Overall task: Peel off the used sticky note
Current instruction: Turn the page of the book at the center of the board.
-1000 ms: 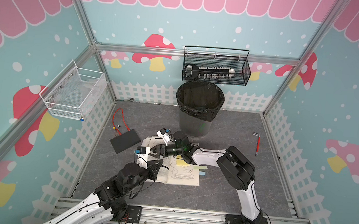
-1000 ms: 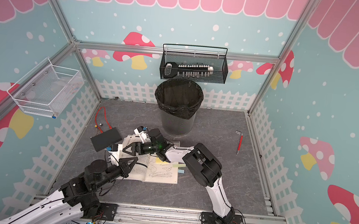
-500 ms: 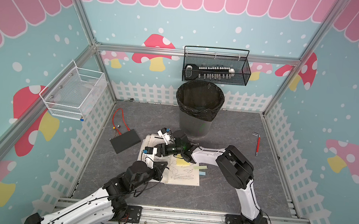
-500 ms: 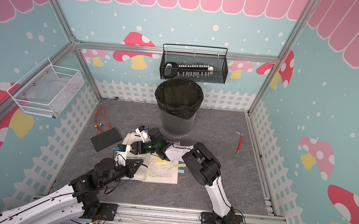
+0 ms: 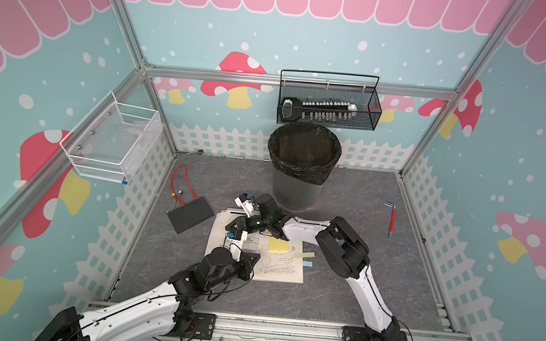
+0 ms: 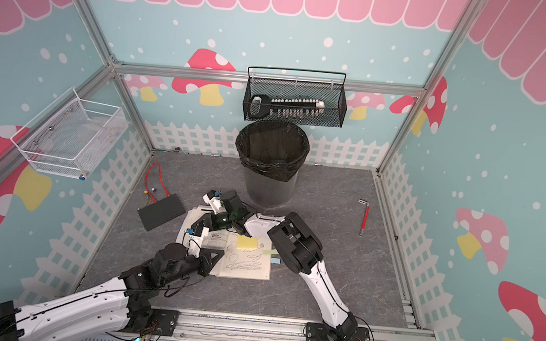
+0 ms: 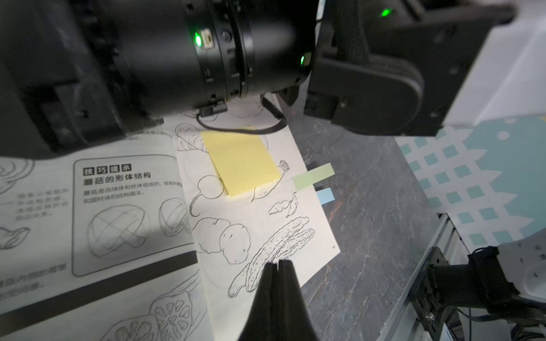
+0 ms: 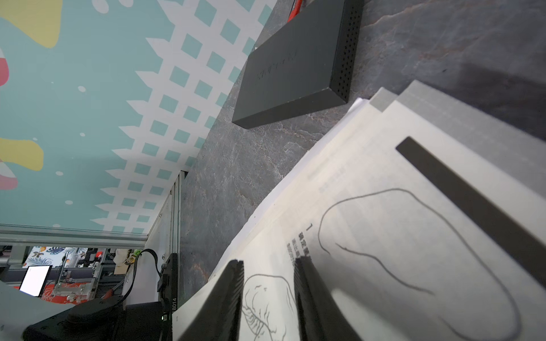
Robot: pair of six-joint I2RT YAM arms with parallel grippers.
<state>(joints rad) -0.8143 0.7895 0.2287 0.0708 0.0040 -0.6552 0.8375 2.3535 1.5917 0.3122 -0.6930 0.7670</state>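
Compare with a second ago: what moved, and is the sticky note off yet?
The left arm lowered and reached further, shifting its shut left gripper toward the right page of the book. The right gripper narrowed its jaws over the left page, still apart. Nothing was grasped or released. The yellow sticky note stays stuck on the page; book unmoved.

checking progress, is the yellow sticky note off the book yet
No, the yellow sticky note sits on a page of the open book, over the drawings.

The left arm [image 5: 149, 303] now lies stretched lower and flatter, its left gripper [image 5: 256, 258] shifted rightward over the book [image 5: 284, 271]. The right gripper [image 8: 269, 262] holds its jaws closer together than before.
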